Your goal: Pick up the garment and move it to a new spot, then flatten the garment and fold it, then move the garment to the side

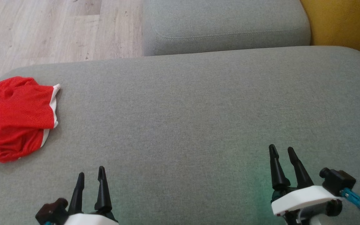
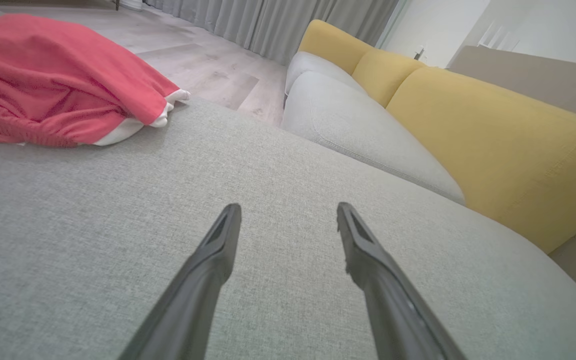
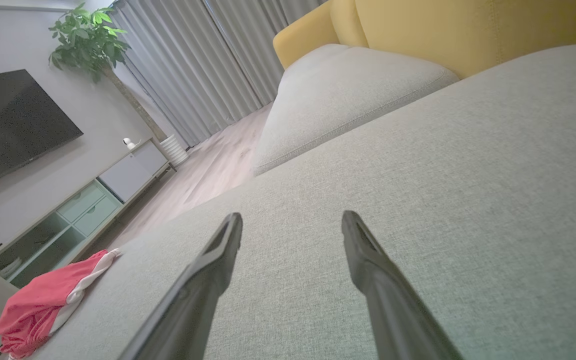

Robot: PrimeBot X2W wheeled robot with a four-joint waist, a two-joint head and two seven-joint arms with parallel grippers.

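Left hand (image 1: 91,170) spread — garment (image 1: 14,118), trim rightward.

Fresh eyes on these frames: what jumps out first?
The red garment with white trim, crumpled at the left edge of the grey sofa seat, draws the eye first. Next come the left pincer and right pincer, both open and empty, low over the seat's near side and well apart from the garment. The yellow backrest stands out along the seat's right side.
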